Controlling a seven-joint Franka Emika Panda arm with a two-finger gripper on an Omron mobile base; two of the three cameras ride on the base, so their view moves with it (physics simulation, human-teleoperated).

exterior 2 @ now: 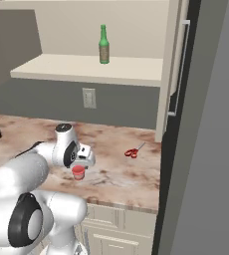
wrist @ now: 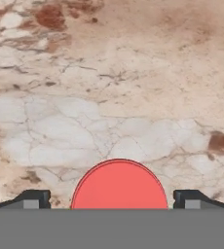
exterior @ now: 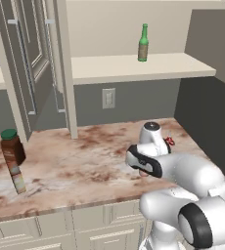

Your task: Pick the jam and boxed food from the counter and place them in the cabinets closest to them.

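Your claw (wrist: 113, 200) hangs spread wide with the jam jar's red lid (wrist: 119, 185) at six o'clock between its fingertips (wrist: 34, 198), standing on the marble counter (wrist: 109, 97), so closing too high could pinch only the lid and tip it.

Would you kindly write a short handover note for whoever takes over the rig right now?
Pincer: open, poised over the jam, one fingertip on either side of its red lid; nothing held.
Jam: standing on the counter, near the front edge.
Cabinets: open, a green bottle on the shelf.
Done: nothing stowed yet.
Left: grasp the jam and shelve it, then find and shelve the boxed food.
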